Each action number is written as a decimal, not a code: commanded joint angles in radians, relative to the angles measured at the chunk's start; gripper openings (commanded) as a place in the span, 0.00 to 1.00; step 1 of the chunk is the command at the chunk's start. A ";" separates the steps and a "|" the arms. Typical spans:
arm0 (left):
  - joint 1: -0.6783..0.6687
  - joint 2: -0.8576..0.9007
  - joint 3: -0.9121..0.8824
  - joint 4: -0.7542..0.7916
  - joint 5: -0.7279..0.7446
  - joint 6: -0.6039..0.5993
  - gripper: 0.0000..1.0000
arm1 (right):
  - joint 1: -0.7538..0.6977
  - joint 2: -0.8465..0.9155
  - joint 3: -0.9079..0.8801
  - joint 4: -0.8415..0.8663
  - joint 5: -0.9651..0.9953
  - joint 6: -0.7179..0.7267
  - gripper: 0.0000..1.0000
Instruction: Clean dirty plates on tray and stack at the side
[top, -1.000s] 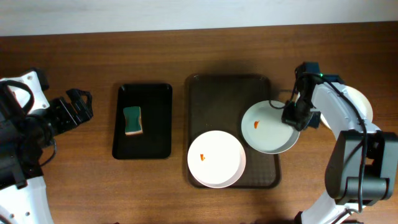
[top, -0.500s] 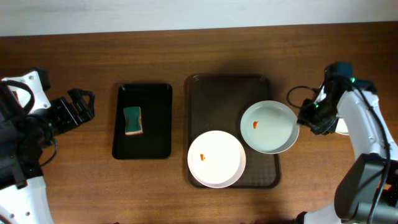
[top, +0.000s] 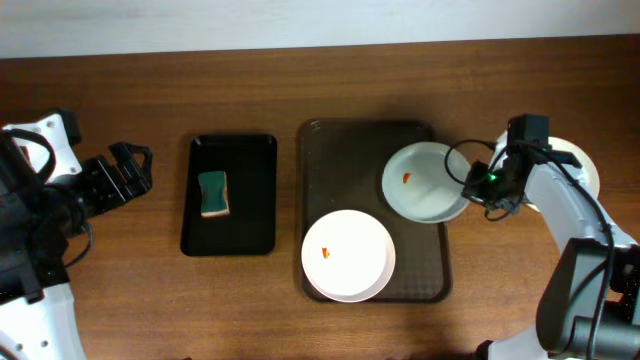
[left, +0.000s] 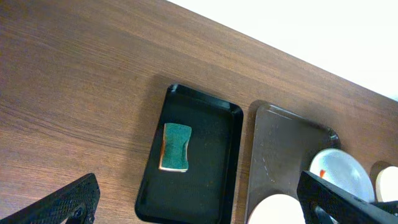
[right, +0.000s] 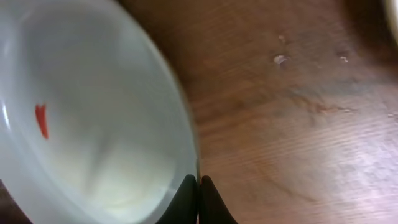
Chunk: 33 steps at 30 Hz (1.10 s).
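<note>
The right pincer is clamped narrow on the rim of a red-smeared white plate that reaches away from it over the brown tray, with a second smeared plate farther out on that tray, and well beyond them the left pincer gapes wide above the bench.

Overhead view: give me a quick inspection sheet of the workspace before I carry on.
Surface: wooden table, brown.
Job's things: brown tray holds front plate, smeared; rear plate, smeared, overhangs its right edge; third plate off tray, partly behind right arm.
Also job's things: black tray with sponge.
Grippers: left gripper open, away from tray; right gripper shut on rear plate's rim.
Cables: black loop at right wrist.
Surroundings: white wall behind table.
</note>
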 joint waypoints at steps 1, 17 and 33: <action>0.000 -0.008 0.000 -0.005 0.011 0.009 1.00 | 0.118 0.000 0.000 0.106 -0.037 -0.013 0.04; -0.360 0.442 -0.001 -0.019 -0.313 -0.067 0.84 | 0.249 0.033 0.254 -0.108 -0.153 -0.059 0.36; -0.442 0.879 0.125 0.072 -0.251 0.001 0.24 | 0.249 0.033 0.254 -0.129 -0.150 -0.058 0.37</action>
